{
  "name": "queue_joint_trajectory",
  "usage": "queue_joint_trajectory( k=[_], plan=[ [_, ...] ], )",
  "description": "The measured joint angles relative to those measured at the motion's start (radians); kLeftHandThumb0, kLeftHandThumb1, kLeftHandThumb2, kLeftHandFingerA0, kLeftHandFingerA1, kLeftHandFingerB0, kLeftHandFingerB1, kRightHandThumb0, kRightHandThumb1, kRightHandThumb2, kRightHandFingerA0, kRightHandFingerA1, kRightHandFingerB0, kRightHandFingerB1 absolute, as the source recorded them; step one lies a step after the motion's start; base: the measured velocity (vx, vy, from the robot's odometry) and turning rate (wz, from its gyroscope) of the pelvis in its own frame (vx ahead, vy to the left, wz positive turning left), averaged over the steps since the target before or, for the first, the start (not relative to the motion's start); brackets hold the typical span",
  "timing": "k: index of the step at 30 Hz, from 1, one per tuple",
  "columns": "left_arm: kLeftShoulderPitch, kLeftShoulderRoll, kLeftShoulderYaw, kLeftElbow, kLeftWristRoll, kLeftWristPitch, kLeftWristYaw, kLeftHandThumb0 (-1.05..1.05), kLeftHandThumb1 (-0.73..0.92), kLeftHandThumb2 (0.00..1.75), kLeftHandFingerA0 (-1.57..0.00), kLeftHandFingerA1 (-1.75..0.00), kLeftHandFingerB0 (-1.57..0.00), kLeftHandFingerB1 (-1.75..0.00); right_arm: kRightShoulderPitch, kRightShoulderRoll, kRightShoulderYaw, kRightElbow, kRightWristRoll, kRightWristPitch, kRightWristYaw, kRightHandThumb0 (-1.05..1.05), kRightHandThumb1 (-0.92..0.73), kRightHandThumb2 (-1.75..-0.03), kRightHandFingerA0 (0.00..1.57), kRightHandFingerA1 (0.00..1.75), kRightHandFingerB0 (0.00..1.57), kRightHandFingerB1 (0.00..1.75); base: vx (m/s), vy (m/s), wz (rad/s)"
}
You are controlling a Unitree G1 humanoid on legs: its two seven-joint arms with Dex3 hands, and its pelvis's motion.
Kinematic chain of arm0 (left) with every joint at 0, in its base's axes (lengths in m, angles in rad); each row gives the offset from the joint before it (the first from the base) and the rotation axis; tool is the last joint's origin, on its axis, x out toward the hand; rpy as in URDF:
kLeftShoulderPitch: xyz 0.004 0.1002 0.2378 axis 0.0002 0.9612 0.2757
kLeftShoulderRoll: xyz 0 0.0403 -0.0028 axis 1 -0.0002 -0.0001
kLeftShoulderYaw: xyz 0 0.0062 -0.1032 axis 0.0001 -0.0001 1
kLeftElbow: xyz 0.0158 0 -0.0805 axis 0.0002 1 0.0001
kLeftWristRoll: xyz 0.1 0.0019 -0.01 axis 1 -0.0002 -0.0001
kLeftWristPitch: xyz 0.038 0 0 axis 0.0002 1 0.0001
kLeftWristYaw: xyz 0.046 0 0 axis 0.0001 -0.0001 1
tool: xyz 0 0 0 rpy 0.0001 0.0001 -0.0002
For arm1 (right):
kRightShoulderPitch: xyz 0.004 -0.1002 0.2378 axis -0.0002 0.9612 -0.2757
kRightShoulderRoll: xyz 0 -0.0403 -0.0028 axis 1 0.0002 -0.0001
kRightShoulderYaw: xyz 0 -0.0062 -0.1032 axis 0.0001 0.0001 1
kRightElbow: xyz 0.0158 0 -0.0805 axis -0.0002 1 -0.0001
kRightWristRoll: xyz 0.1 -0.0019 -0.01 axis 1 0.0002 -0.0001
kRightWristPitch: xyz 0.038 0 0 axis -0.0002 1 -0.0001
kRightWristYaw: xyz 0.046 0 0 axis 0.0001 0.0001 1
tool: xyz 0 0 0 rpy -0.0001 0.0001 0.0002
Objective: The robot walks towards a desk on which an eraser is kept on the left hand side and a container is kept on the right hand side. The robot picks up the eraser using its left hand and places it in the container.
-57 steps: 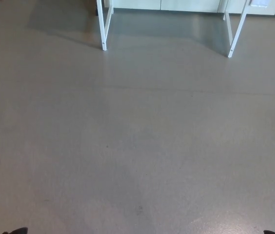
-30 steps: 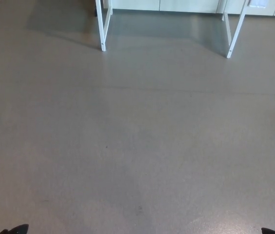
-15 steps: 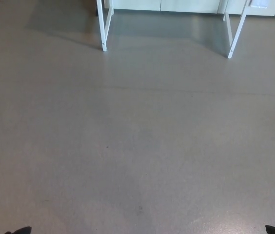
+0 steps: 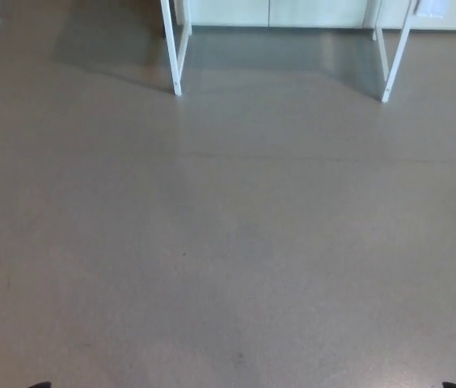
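Desk legs (image 4: 175, 56), two white pairs, stand on grey floor (image 4: 228, 242).

2 black slivers (image 4: 40, 385), bottom corners

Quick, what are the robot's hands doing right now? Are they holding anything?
Left robot hand: only a dark tip at the bottom edge shows, so it cannot be told.
Right robot hand: the same, it cannot be told.

Two white desk legs (image 4: 176, 56) (image 4: 394, 61) stand on one grey floor (image 4: 228, 242).
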Motion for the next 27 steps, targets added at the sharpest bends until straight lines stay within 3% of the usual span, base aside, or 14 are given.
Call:
queue_joint_trajectory(
  k=[1, 10, 14, 15, 18, 21, 22, 24, 25, 26, 27],
  plan=[
    [0.001, -0.002, -0.002, 0.000, 0.000, -0.002, 0.000, -0.31, 0.57, 0.57, -0.31, -0.41, -0.21, -0.31, -0.002, -0.003, -0.001, 0.003, 0.000, -0.001, -0.001, -0.59, -0.74, -0.69, 0.12, 0.73, 0.03, 0.40, -0.03, 0.036, -0.13],
    [0.015, -0.001, -0.007, -0.003, 0.002, -0.005, 0.000, -0.30, 0.57, 0.57, -0.29, -0.43, -0.21, -0.31, -0.011, 0.001, 0.001, 0.017, -0.002, -0.001, -0.003, -0.60, -0.77, -0.68, 0.14, 0.72, 0.05, 0.31, 0.09, 0.218, -0.12],
    [0.011, 0.018, 0.001, -0.015, -0.001, -0.005, 0.002, -0.31, 0.57, 0.57, -0.29, -0.41, -0.20, -0.30, -0.005, 0.004, 0.015, 0.007, -0.008, -0.001, -0.003, -0.61, -0.77, -0.67, 0.14, 0.70, 0.01, 0.40, 0.19, 0.237, 0.03],
    [0.013, 0.017, 0.000, -0.017, -0.001, -0.005, 0.002, -0.31, 0.57, 0.57, -0.29, -0.40, -0.20, -0.30, -0.005, 0.004, 0.015, 0.002, -0.010, -0.001, -0.003, -0.60, -0.79, -0.66, 0.15, 0.69, 0.05, 0.33, 0.16, 0.076, 0.03],
    [0.024, 0.016, -0.002, -0.022, -0.001, -0.005, 0.001, -0.30, 0.57, 0.57, -0.30, -0.41, -0.21, -0.30, -0.003, 0.004, 0.016, -0.010, -0.013, 0.001, -0.003, -0.62, -0.77, -0.68, 0.14, 0.72, 0.04, 0.33, 0.16, -0.003, 0.09],
    [0.033, 0.015, -0.004, -0.024, -0.001, -0.005, 0.002, -0.30, 0.56, 0.57, -0.31, -0.42, -0.22, -0.31, 0.000, 0.002, 0.017, -0.014, -0.016, 0.003, -0.003, -0.60, -0.75, -0.68, 0.12, 0.79, 0.02, 0.44, 0.18, -0.107, 0.10],
    [0.036, 0.013, -0.004, -0.024, -0.001, -0.005, 0.002, -0.32, 0.56, 0.57, -0.31, -0.41, -0.22, -0.31, 0.001, 0.000, 0.017, -0.014, -0.016, 0.003, -0.003, -0.63, -0.56, -1.00, 0.16, 0.64, 0.01, 0.44, 0.18, -0.118, 0.09],
    [0.037, 0.008, -0.004, -0.018, -0.001, -0.005, 0.003, -0.30, 0.57, 0.57, -0.31, -0.41, -0.22, -0.31, 0.002, -0.001, 0.016, -0.012, -0.015, 0.003, -0.002, -0.62, -0.56, -1.00, 0.15, 0.64, 0.01, 0.44, 0.17, -0.174, 0.10],
    [0.038, 0.002, -0.005, -0.013, -0.001, -0.005, 0.004, -0.30, 0.57, 0.57, -0.31, -0.41, -0.22, -0.31, 0.004, -0.003, 0.015, -0.010, -0.015, 0.003, -0.002, -0.59, -0.74, -0.69, 0.13, 0.69, 0.03, 0.37, 0.29, -0.206, -0.05],
    [0.039, -0.001, -0.005, -0.016, -0.001, -0.007, 0.005, -0.30, 0.58, 0.58, -0.31, -0.40, -0.22, -0.31, 0.003, 0.002, 0.018, -0.005, -0.015, 0.007, -0.002, -0.64, -0.57, -1.00, 0.17, 0.66, 0.01, 0.45, 0.21, -0.583, 0.27],
    [0.036, -0.010, -0.010, -0.019, -0.001, -0.008, 0.005, -0.28, 0.58, 0.58, -0.31, -0.41, -0.23, -0.31, 0.002, -0.005, 0.016, -0.007, -0.015, 0.003, -0.001, -0.63, -0.57, -1.00, 0.16, 0.65, 0.01, 0.46, 0.20, -0.522, 0.47]
  ],
)
